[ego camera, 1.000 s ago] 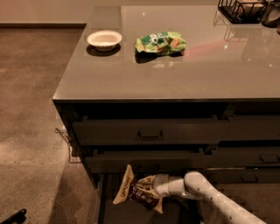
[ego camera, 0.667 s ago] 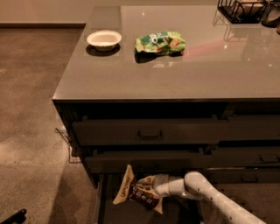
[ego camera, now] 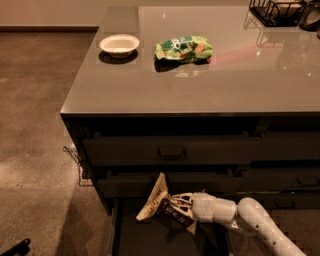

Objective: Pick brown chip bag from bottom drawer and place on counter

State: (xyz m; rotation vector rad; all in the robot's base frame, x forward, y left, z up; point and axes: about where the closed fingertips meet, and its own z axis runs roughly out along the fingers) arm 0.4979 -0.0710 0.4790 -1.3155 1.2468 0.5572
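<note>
The brown chip bag (ego camera: 159, 202), dark brown and cream, hangs tilted from my gripper above the open bottom drawer (ego camera: 150, 240) below the two handled drawers. My gripper (ego camera: 175, 205) reaches in from the right on a white arm and is shut on the bag's right side. The bag's cream top corner points up toward the drawer above. The counter (ego camera: 200, 85) is a glossy grey-brown top above the drawer stack.
On the counter lie a white bowl (ego camera: 119, 45) at the back left and a green chip bag (ego camera: 183, 48) beside it. A black wire rack (ego camera: 277, 11) stands at the back right. Brown floor lies to the left.
</note>
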